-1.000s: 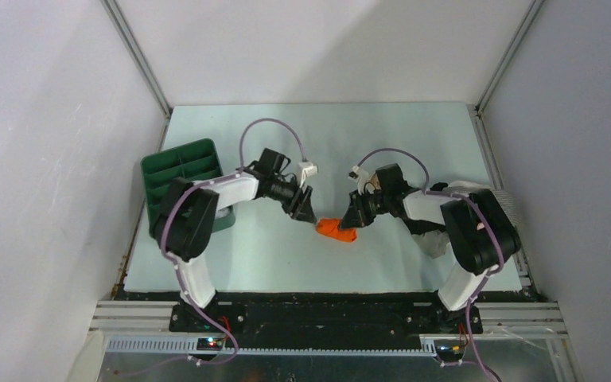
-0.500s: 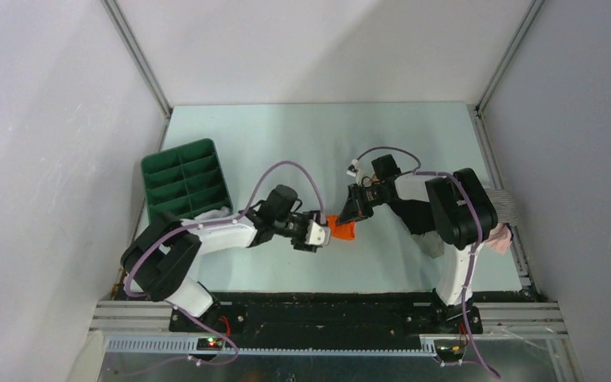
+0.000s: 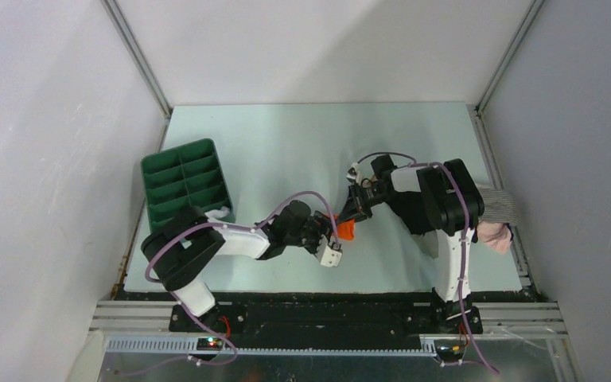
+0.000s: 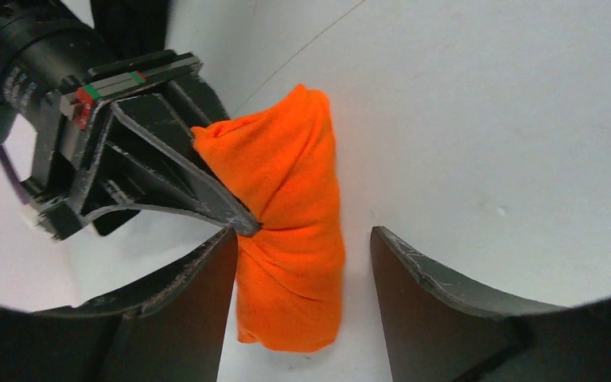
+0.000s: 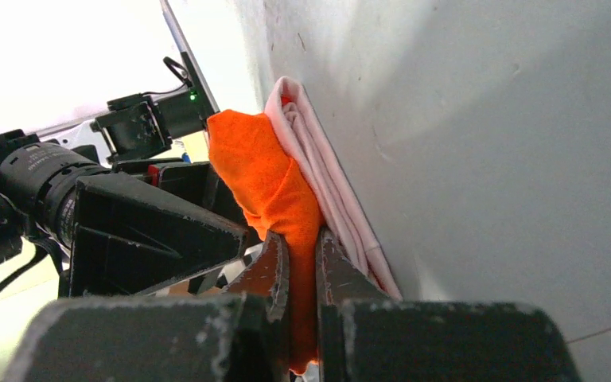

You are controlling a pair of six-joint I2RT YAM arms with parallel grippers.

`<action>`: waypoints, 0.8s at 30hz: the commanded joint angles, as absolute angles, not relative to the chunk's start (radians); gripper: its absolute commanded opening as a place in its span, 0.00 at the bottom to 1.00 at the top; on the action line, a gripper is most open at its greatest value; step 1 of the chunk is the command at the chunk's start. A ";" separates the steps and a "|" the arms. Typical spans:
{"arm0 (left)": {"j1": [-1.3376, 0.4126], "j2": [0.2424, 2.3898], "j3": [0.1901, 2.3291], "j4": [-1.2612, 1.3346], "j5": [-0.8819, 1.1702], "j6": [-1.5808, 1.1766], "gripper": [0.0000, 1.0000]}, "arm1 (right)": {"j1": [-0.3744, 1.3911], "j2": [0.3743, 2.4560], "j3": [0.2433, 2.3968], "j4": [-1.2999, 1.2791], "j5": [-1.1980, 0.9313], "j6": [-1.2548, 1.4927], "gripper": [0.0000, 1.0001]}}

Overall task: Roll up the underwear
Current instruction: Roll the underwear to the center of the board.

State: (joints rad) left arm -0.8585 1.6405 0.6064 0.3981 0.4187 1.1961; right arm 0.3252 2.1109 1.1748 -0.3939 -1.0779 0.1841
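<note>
While the rolled orange underwear (image 4: 290,183) lay near the middle of the surface (image 3: 286,135), the right hand (image 5: 296,239) was clamped on the middle of one long side and the left hand (image 4: 302,239) stood open, a finger on either side of it.

**Even light above, glare at the right wrist**

The top view is bright and evenly lit from above; the arms cast only faint, soft shadows on the pale table (image 3: 286,143), and the walls grey toward the sides. At the left wrist the orange underwear (image 4: 294,215) is sharp and saturated, the left gripper (image 4: 304,232) dark beside it. The right wrist view blows out white at upper left; the right gripper (image 5: 300,237) blurs toward the bottom edge.
</note>
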 commanded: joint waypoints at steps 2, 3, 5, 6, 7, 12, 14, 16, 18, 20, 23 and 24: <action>-0.889 1.716 0.637 0.443 0.272 1.286 0.68 | 0.337 2.205 1.131 -0.460 -0.866 0.141 0.00; -0.897 1.738 0.640 0.443 0.256 1.301 0.68 | 0.334 2.208 1.131 -0.460 -0.871 0.144 0.00; -0.909 1.757 0.651 0.434 0.209 1.309 0.67 | 0.330 2.215 1.131 -0.457 -0.885 0.152 0.00; -0.912 1.762 0.656 0.431 0.181 1.310 0.67 | 0.329 2.219 1.131 -0.454 -0.894 0.155 0.00; -0.918 1.770 0.659 0.424 0.170 1.308 0.66 | 0.327 2.222 1.133 -0.454 -0.899 0.157 0.00; -0.930 1.794 0.673 0.373 0.081 1.309 0.61 | 0.320 2.233 1.137 -0.460 -0.917 0.164 0.00; -0.930 1.798 0.678 0.328 0.075 1.333 0.57 | 0.318 2.234 1.137 -0.459 -0.916 0.164 0.00; -0.930 1.801 0.687 0.279 0.069 1.353 0.51 | 0.319 2.235 1.137 -0.458 -0.915 0.164 0.02; -0.930 1.808 0.697 0.239 0.062 1.366 0.45 | 0.320 2.233 1.137 -0.457 -0.914 0.163 0.07; -0.930 1.836 0.725 0.175 0.027 1.379 0.43 | 0.323 2.230 1.138 -0.459 -0.915 0.154 0.14; -0.930 1.849 0.752 0.064 0.008 1.415 0.36 | 0.325 2.202 1.138 -0.467 -0.898 0.133 0.25; -0.930 1.848 0.753 0.024 0.009 1.441 0.35 | 0.324 2.191 1.140 -0.469 -0.884 0.129 0.33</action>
